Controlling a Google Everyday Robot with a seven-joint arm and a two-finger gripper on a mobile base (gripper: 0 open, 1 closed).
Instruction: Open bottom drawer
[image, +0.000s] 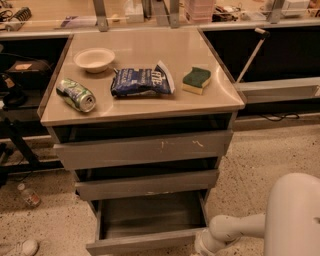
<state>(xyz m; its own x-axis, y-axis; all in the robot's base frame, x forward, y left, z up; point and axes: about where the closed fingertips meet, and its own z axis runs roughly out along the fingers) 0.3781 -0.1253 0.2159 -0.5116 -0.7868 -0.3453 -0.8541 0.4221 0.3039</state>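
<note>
The bottom drawer (142, 242) of the grey metal cabinet stands pulled out toward me. Its plain flat front is at the lower edge of the camera view and its shallow grey tray (150, 215) lies open and looks bare. My white arm reaches in from the bottom right. My gripper (201, 248) is at the right end of the drawer front, mostly cut off by the lower edge of the view. The middle drawer (147, 184) and the top drawer (145, 148), which has white scratch marks, each stick out a little.
On the cabinet top (150, 102) lie a white bowl (94, 59), a tipped green can (76, 94), a blue chip bag (141, 81) and a green-and-yellow sponge (196, 80). A small bottle (29, 194) lies on the speckled floor at the left. Dark shelving stands behind.
</note>
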